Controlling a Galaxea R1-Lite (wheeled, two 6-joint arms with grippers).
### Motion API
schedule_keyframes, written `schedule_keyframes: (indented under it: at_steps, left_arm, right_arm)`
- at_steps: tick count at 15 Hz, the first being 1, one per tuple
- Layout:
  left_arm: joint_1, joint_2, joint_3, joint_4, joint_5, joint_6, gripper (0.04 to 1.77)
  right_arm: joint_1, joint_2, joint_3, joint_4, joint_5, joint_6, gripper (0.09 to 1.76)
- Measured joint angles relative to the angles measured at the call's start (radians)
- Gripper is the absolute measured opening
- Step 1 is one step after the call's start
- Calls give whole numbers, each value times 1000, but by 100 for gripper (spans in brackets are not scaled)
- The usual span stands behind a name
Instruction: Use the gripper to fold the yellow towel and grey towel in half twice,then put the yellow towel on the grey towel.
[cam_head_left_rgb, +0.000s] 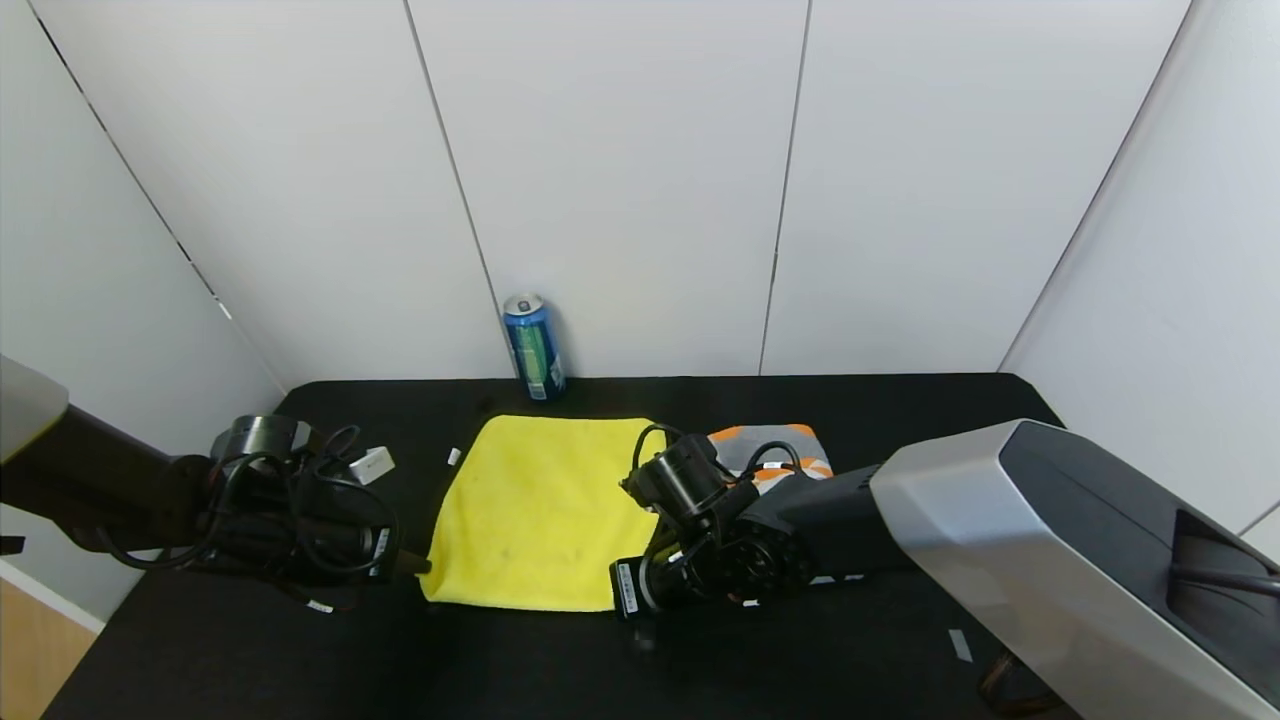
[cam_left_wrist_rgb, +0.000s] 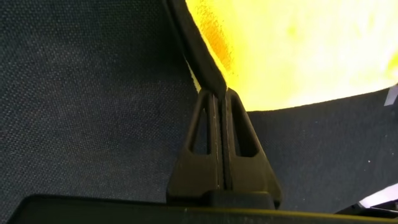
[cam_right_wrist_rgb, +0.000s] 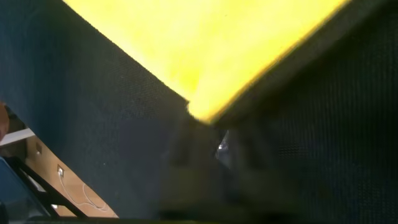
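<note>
Right gripper (cam_head_left_rgb: 640, 610) fingers sit together at the yellow towel's (cam_head_left_rgb: 540, 510) 5 o'clock corner; left gripper (cam_head_left_rgb: 415, 567) fingers clamp its 7 o'clock corner. Grey towel (cam_head_left_rgb: 765, 450) lies at the yellow towel's 2 o'clock on the desk (cam_head_left_rgb: 250, 650).

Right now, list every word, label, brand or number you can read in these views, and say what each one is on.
None can be read.
Blue can by the back wall: printed green and white design, too small to read.
Sticker on the right arm's wrist: print too small to read.
White tag on the left arm's cabling: no legible text.
Yellow towel and grey towel: no writing visible.
</note>
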Motion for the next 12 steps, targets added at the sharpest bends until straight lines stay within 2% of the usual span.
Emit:
schedule_keyframes:
  at_steps: [12]
  left_arm:
    - [2, -29, 13, 2, 0, 0, 10]
  right_arm:
    - [-3, -20, 20, 2, -16, -1, 11]
